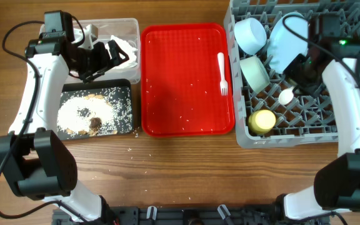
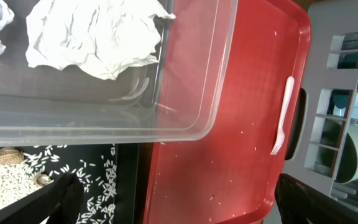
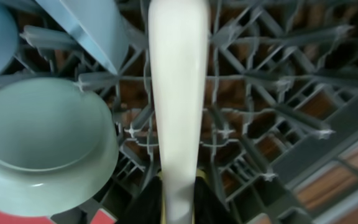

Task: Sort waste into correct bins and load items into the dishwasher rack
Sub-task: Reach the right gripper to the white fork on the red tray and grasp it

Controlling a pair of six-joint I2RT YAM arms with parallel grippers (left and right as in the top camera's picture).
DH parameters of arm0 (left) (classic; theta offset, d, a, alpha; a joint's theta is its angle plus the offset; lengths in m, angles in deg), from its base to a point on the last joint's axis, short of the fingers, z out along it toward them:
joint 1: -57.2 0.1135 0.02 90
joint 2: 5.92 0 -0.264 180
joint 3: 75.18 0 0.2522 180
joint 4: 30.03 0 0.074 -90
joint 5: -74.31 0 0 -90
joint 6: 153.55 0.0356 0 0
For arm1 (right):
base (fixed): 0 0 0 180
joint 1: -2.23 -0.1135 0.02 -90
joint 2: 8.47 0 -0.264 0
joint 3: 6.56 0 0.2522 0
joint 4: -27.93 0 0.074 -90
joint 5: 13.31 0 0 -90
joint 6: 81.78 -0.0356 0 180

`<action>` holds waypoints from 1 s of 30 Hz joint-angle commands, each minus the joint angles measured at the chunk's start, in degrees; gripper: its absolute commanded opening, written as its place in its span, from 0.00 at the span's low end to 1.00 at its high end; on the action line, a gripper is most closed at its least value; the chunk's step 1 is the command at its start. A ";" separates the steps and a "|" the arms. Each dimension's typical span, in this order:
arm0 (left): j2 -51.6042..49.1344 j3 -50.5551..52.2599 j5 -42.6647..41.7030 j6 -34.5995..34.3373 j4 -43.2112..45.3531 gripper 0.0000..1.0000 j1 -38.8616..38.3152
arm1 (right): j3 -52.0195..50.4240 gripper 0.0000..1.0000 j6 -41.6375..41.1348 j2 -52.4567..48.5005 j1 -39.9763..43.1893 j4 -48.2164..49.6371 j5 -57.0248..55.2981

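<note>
My right gripper (image 1: 295, 78) is shut on the white spoon (image 1: 285, 96) and holds it over the grey dishwasher rack (image 1: 349, 119). In the right wrist view the spoon handle (image 3: 176, 93) runs up from between the jaws (image 3: 179, 196), above the rack's pegs. The rack holds two light blue bowls (image 1: 250, 34) (image 1: 255, 73), the plate (image 1: 288, 42) and the yellow cup (image 1: 262, 120). My left gripper (image 1: 99, 59) is open and empty over the clear tub (image 1: 136, 37), which holds white napkins (image 2: 95, 34). The white fork (image 1: 222, 74) lies on the red tray (image 1: 186, 106).
The black tray (image 1: 125, 87) in front of the tub holds rice-like scraps (image 1: 83, 112) with brown bits. Stray grains dot the red tray (image 2: 229, 155) and the wood near it. The fork (image 2: 283, 118) lies close to the tray's right rim, next to the rack.
</note>
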 commanded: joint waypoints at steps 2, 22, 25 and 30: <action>0.52 -0.26 0.15 0.52 0.13 1.00 0.17 | -3.32 0.37 -1.29 0.02 -0.20 2.56 2.62; 0.52 -0.26 0.15 0.52 0.13 1.00 0.17 | -1.25 0.54 18.71 5.73 -27.54 17.42 -1.14; 0.52 -0.26 0.15 0.52 0.13 1.00 0.17 | -1.22 0.54 15.63 -1.40 -31.06 20.81 -8.35; 0.52 -0.26 0.15 0.52 0.13 1.00 0.17 | -1.22 0.54 18.40 -13.42 -31.01 25.49 -8.92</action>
